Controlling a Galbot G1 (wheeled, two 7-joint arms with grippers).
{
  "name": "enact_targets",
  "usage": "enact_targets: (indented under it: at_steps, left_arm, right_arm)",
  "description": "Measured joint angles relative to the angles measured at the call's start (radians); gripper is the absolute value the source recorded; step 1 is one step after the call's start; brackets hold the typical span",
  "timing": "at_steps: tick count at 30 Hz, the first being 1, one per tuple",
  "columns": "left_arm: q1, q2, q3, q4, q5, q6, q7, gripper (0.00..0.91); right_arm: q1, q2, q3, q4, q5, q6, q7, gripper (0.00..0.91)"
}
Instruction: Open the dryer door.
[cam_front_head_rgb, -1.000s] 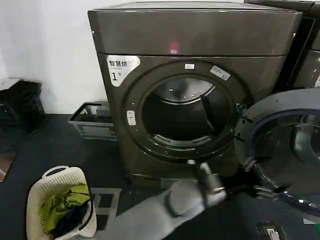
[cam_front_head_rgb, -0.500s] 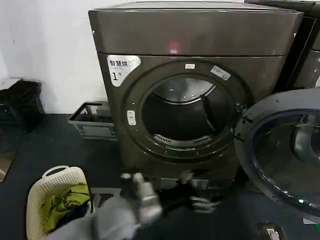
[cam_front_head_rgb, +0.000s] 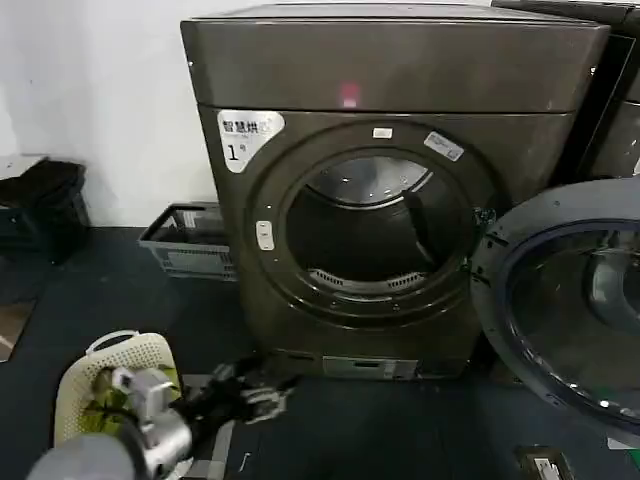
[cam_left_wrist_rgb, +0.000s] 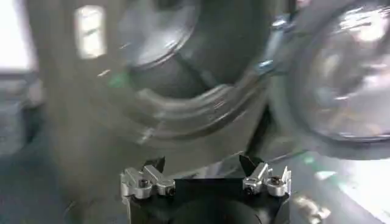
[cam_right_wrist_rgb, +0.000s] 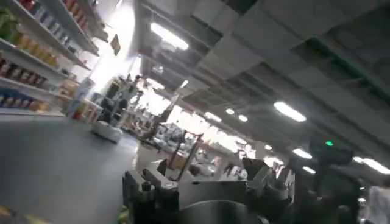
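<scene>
One door matters here: the dryer door (cam_front_head_rgb: 570, 310) hangs swung wide to the right of the dryer (cam_front_head_rgb: 390, 190), its dark inner side facing out and the drum fully exposed. The opening step looks done. Low and left of the dryer, beside the laundry basket (cam_front_head_rgb: 85, 385), the left gripper (cam_front_head_rgb: 255, 392) hangs with jaws spread, holding nothing. The right gripper (cam_right_wrist_rgb: 207, 176) points toward a ceiling, jaws apart. Next likely calls for picking clothes from the basket.

white laundry basket (cam_front_head_rgb: 80, 385) (green clothes inside), grey crate (cam_front_head_rgb: 185, 240)
</scene>
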Motion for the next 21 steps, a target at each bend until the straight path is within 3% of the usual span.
enact_targets:
  at_steps: [6,11,21]
  left_arm:
    - [0.027,0.064,-0.167,0.006,-0.358,0.096,-0.347,0.907]
    - [0.050,0.120,-0.271,0.055,-0.684,0.104,-0.591,0.907]
    - [0.068,0.169,-0.401,0.247,-1.056,0.097,-0.753,0.907]
  right_arm:
    - [0.007,-0.003,-0.008,0.007,0.028,0.021,-0.036,0.907]
    - [0.006,-0.009,-0.007,-0.002,0.035,0.064,-0.061,0.907]
    - [0.007,-0.009,-0.016,-0.015,0.034,0.089,-0.065,0.907]
